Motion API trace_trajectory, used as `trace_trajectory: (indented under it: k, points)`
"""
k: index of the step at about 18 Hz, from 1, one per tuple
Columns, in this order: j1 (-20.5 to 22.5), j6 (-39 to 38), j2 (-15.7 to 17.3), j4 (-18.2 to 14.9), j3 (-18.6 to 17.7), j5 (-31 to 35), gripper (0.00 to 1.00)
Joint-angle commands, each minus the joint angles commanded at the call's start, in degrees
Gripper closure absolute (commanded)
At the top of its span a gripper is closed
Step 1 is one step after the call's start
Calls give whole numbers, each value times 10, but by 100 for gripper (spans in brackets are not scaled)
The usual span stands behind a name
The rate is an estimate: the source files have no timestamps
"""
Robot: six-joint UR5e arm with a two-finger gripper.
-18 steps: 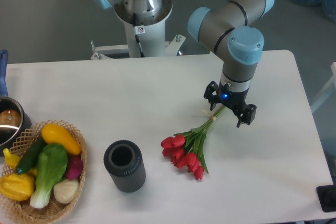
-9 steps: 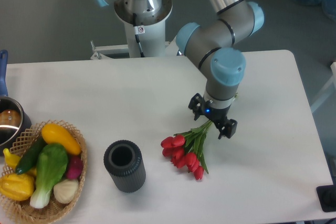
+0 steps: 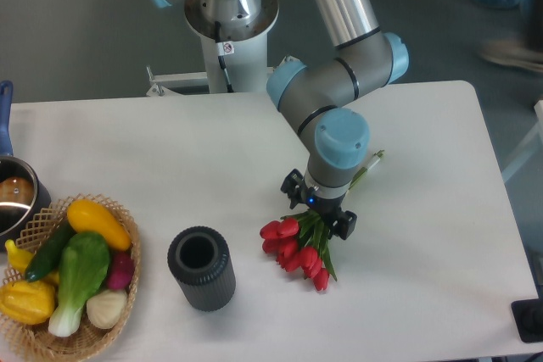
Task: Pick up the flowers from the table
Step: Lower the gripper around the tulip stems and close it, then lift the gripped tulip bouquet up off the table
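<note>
The flowers (image 3: 295, 248), red tulips with green stems, lie on the white table (image 3: 170, 142) right of centre, blooms toward the front, and the stem ends (image 3: 370, 161) point to the back right. My gripper (image 3: 320, 208) hangs over the stems just behind the blooms. Its two fingers (image 3: 293, 188) stand apart on either side of the bunch, so it is open. The wrist hides the middle of the stems.
A dark ribbed vase (image 3: 201, 267) stands upright left of the flowers. A wicker basket (image 3: 88, 336) of vegetables sits at the front left corner, with a metal pot (image 3: 13, 197) behind it. The arm's base (image 3: 227, 19) rises at the back edge.
The gripper has travelled left and forward along the stems, from their tied end toward the blooms. The flowers have not moved.
</note>
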Motion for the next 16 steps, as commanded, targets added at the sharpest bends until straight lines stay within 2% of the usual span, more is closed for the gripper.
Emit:
trace_trajectory:
  k: [1, 2, 3, 10, 14, 16]
  points:
    - [0, -1, 3, -1, 1, 0, 59]
    - [-1, -2, 2, 0, 0, 0, 89]
    - [-1, -3, 2, 0, -1, 1, 100]
    - [6, -10, 25, -5, 2, 24, 100]
    - [12, -36, 27, -4, 4, 29, 100]
    - [13, -35, 30, -5, 17, 30, 100]
